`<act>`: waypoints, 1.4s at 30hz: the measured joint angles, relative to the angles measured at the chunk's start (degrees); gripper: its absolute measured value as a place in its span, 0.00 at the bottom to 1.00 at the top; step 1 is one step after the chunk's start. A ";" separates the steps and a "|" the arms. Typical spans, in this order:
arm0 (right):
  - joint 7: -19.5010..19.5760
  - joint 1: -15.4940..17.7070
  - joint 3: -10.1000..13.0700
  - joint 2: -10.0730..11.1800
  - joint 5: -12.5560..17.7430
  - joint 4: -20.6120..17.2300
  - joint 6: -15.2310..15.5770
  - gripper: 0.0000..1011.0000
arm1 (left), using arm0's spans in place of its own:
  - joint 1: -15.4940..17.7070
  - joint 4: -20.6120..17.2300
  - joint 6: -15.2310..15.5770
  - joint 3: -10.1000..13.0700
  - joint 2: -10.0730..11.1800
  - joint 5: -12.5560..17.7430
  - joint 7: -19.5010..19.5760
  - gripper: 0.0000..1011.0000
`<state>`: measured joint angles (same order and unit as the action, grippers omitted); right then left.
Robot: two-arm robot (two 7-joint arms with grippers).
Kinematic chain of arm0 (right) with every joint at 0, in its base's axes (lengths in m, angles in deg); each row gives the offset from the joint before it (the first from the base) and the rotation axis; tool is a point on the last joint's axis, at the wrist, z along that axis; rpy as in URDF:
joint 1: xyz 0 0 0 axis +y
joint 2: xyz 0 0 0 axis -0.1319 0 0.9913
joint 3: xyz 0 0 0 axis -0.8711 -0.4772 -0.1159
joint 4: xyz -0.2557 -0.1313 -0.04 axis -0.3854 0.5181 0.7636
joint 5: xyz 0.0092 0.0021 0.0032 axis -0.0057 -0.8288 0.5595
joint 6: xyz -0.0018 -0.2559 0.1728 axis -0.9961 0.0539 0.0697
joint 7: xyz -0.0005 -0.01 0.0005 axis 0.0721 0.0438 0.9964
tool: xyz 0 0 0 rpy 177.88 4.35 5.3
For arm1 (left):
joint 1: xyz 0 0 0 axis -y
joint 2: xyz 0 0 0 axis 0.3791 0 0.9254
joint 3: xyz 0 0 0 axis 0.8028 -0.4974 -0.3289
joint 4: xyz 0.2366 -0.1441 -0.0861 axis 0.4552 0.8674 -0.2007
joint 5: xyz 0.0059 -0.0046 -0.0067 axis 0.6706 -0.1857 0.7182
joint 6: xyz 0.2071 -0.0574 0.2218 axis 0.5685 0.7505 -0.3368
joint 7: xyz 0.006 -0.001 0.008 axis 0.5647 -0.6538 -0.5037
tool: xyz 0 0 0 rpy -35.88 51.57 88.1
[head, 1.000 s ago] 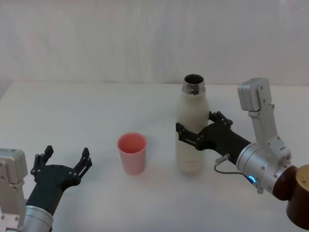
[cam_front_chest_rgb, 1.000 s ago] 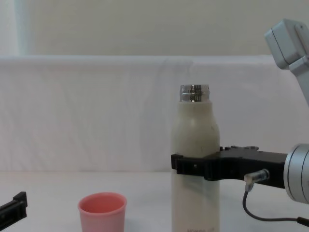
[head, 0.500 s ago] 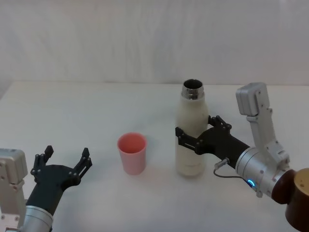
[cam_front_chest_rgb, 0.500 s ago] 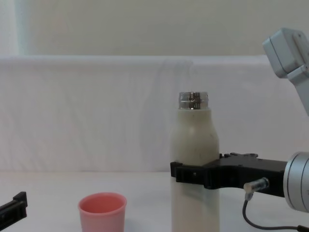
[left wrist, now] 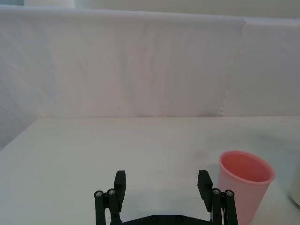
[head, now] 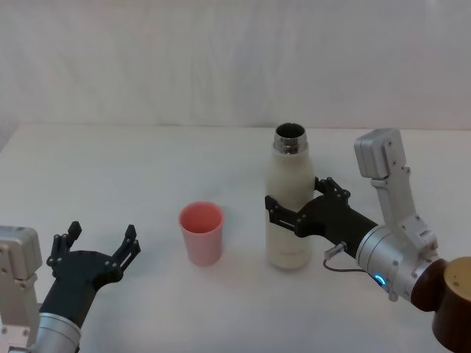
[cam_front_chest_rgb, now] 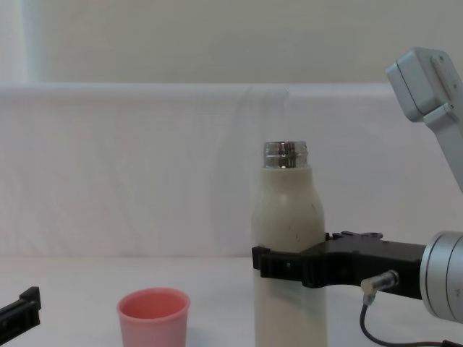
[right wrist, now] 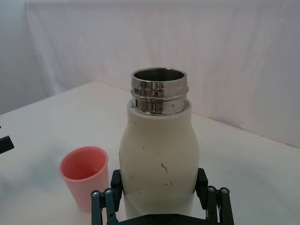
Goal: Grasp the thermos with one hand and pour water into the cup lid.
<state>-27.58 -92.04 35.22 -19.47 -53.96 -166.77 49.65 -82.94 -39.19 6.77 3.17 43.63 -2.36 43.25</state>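
The cream-white thermos [head: 288,206] stands upright on the white table, its open steel neck [right wrist: 159,90] uncapped. My right gripper [head: 296,208] is shut on the thermos body about halfway up, coming in from the right; its black fingers [cam_front_chest_rgb: 278,263] wrap the bottle [cam_front_chest_rgb: 287,238]. The pink cup lid [head: 201,232] stands open side up a little to the left of the thermos, apart from it, and also shows in the wrist views [right wrist: 85,182] [left wrist: 245,185]. My left gripper [head: 94,251] stays open near the table's front left, nothing between its fingers [left wrist: 120,184].
The white table [head: 147,169] stretches back to a white cloth backdrop [head: 221,59]. Bare tabletop lies behind and to the left of the cup lid.
The thermos, held by my right gripper, has come down and shifted slightly left. The left arm and the cup lid have not moved.
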 joint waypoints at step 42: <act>2.27 -0.44 -2.79 3.23 4.13 0.67 -1.28 0.94 | 0.00 0.00 0.00 0.00 0.00 0.00 0.00 0.99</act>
<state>-25.31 -92.48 32.43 -16.24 -49.83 -166.10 48.37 -82.94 -39.19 6.77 3.17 43.64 -2.36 43.25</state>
